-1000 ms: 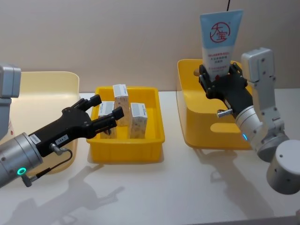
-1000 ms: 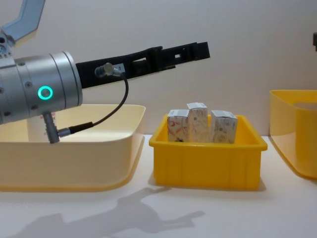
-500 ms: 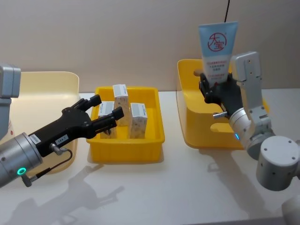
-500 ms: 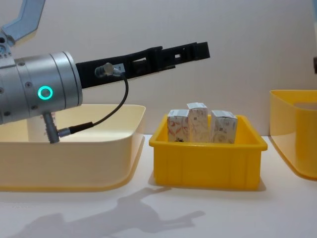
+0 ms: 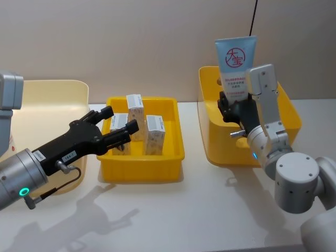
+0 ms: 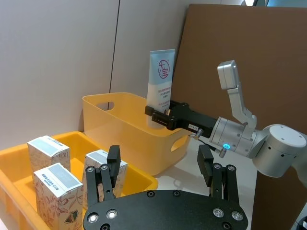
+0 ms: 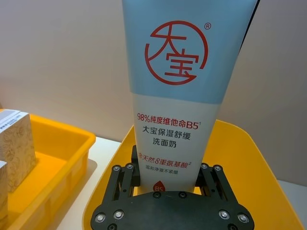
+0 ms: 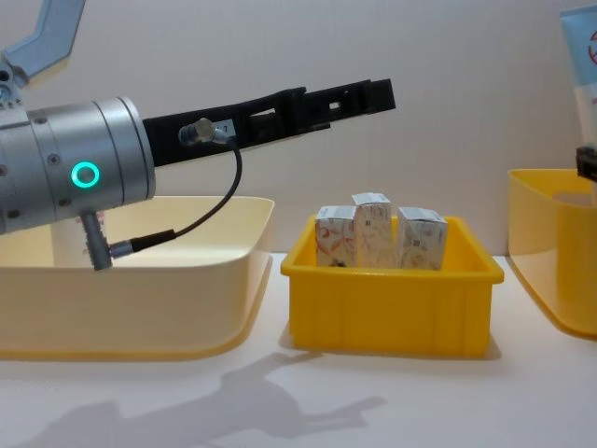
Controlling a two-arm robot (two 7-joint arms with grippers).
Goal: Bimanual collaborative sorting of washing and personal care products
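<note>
My right gripper is shut on the lower part of a tall light-blue tube with a red round logo. It holds the tube upright above the left side of the deep yellow bin. The wrist view shows the tube between the pads of the right gripper. Three white cartons with swirl print stand in the small yellow tray. My left gripper hangs open over the tray's left part, above the cartons and apart from them.
A wide cream tub sits at the left under my left arm, with something white partly hidden inside. The yellow tray is in the middle and the deep bin at the right. Bare table lies in front.
My right gripper has carried the tube to the left and a little lower, so the tube now shows at the chest view's right edge. The left arm has stayed still.
</note>
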